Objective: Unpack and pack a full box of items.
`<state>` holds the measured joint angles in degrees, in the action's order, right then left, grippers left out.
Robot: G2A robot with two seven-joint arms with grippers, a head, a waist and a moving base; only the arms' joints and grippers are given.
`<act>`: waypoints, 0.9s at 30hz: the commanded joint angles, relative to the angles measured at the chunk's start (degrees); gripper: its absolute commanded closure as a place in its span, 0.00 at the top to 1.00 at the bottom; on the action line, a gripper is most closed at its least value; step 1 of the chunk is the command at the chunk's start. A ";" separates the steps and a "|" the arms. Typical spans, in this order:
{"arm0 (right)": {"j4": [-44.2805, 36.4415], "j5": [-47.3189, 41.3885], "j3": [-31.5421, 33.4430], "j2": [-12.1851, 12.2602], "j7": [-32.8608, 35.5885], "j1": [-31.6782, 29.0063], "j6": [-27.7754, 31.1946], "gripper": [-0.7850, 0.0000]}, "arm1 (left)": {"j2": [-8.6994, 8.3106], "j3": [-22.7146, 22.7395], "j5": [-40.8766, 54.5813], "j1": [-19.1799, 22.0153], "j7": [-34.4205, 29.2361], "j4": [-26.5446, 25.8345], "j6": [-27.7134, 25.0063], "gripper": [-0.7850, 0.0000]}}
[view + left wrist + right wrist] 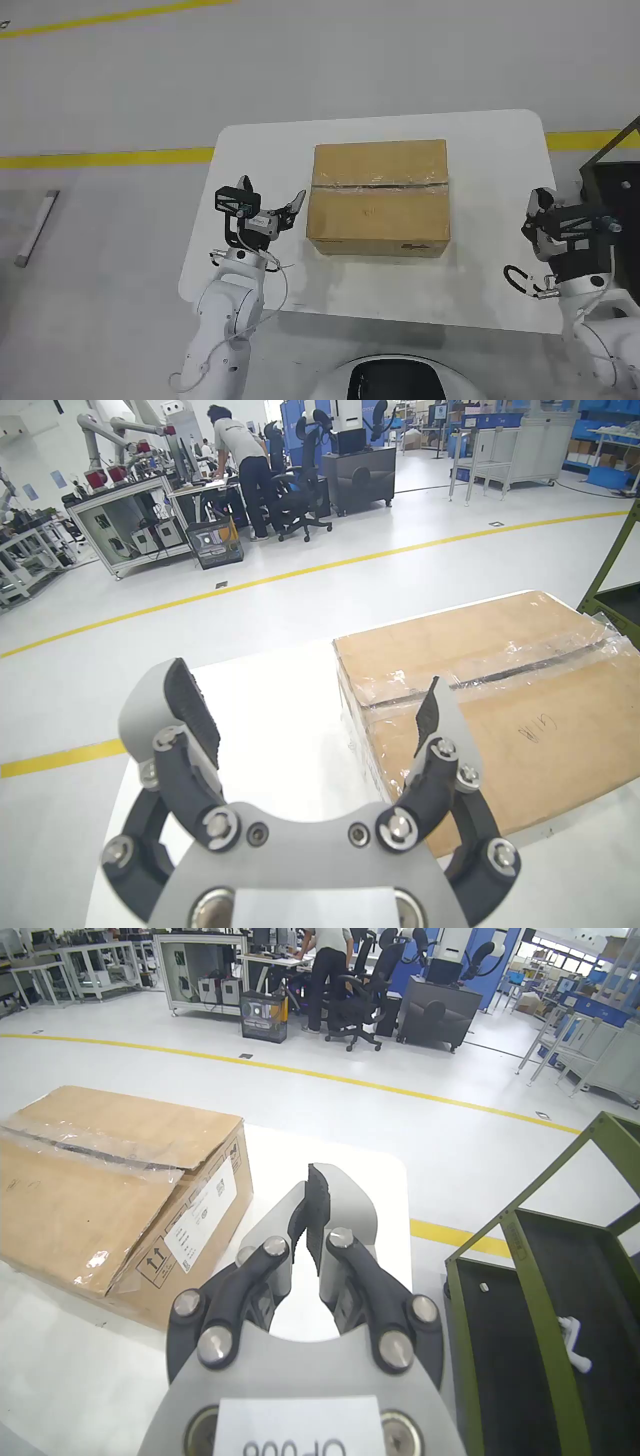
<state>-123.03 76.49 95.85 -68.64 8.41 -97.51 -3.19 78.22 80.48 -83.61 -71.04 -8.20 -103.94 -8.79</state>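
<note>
Though near box (378,198), left end effector (271,193) apart.

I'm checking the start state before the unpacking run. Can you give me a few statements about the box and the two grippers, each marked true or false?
1. The cardboard box has its top flaps down, with clear tape along their seam. True.
2. The left gripper is shut on a flap. False: it is open beside the box and grips nothing.
3. The right gripper is shut and apart from the box. True.
4. The box stands on the green cart. False: it stands on the white table, and the cart is beside the table.
</note>
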 commanded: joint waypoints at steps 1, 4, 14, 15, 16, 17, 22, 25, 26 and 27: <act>0.65 0.01 -0.16 -0.06 -0.47 0.41 0.22 0.00 | 0.00 0.00 0.00 0.00 0.00 0.00 0.00 1.00; 2.06 0.16 -0.68 -0.16 -1.19 1.04 0.29 0.00 | 0.00 0.00 0.00 0.00 0.00 0.00 0.00 1.00; 9.96 1.87 -3.76 -0.59 -4.90 4.17 0.37 0.00 | 0.00 0.00 0.00 0.00 0.00 0.00 0.00 1.00; 10.93 1.77 -4.08 -0.65 -5.23 4.45 0.26 0.00 | 0.00 0.00 0.00 0.00 0.00 0.00 0.00 1.00; 11.76 1.21 -4.46 -0.75 -5.66 4.85 0.07 0.00 | 0.00 0.00 0.00 0.00 0.00 0.00 0.00 1.00; 12.87 0.27 -4.89 -0.88 -6.09 5.40 -0.36 0.00 | 0.00 0.00 0.00 0.00 0.00 0.00 0.00 1.00; 18.81 -1.80 -8.00 -1.49 -7.28 9.49 -1.48 0.00 | 0.00 0.00 0.00 0.00 0.00 0.00 0.00 1.00; 21.19 -3.41 -9.72 -1.86 -7.02 12.44 -1.73 0.00 | 0.00 0.00 0.00 0.00 0.00 0.00 0.00 1.00; 21.83 -3.34 -10.23 -1.94 -7.11 13.41 -1.53 0.00 | 0.00 0.00 0.00 0.00 0.00 0.00 0.00 1.00; 22.56 -3.89 -10.83 -2.08 -7.17 14.38 -1.61 0.00 | 0.00 0.00 0.00 0.00 0.00 0.00 0.00 1.00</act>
<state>-101.17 72.91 85.58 -70.61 1.32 -84.19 -4.84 78.22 80.48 -83.61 -71.04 -8.20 -103.94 -8.79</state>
